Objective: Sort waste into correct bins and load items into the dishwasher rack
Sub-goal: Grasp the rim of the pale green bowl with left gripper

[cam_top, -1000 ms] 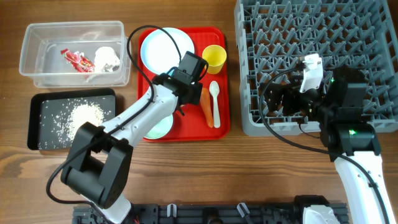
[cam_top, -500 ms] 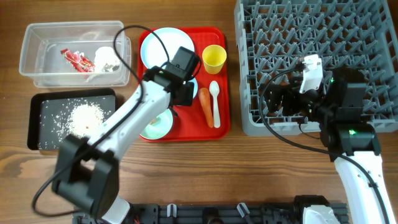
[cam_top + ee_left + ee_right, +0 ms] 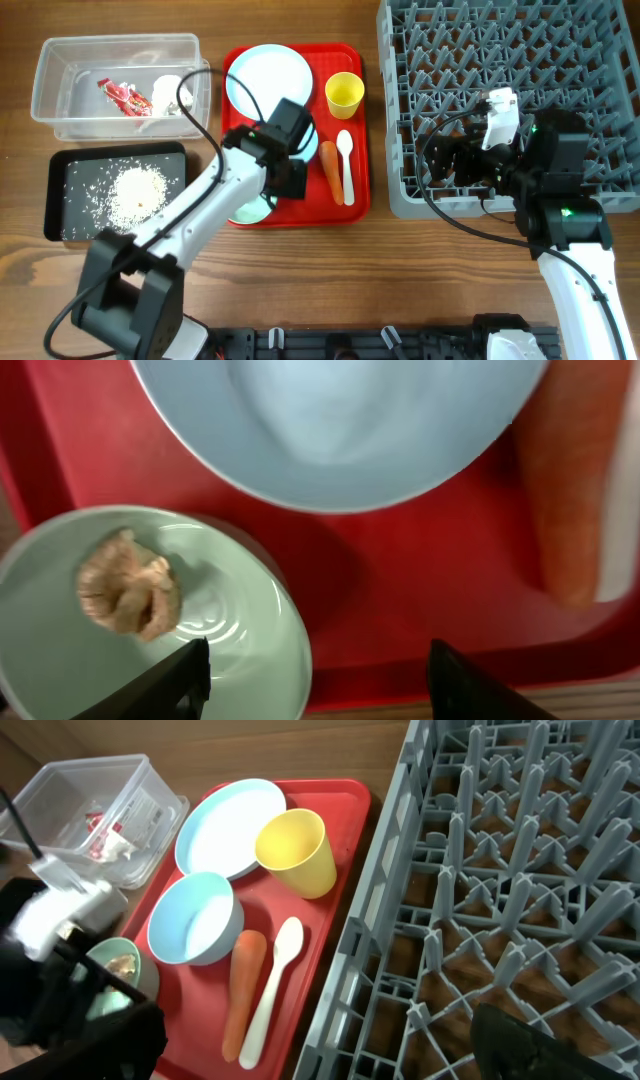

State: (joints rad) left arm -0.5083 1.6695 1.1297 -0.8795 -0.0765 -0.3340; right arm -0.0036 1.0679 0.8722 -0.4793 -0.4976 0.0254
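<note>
Left gripper (image 3: 320, 678): fingers apart, nothing between them, low over the red tray (image 3: 400, 580). The green bowl (image 3: 240, 630) lies under and just ahead of one finger, with the brownish lump (image 3: 125, 595) inside it, out past that finger. The blue bowl (image 3: 340, 430) is straight ahead, and the carrot (image 3: 570, 510) is ahead of the other finger. Right gripper (image 3: 452, 160): over the rack (image 3: 600, 40), apparently spread wide and empty. Both fingers show in its own camera.

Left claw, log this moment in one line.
left claw: open, empty | nearest: green bowl with food lump | bowl on red tray
</note>
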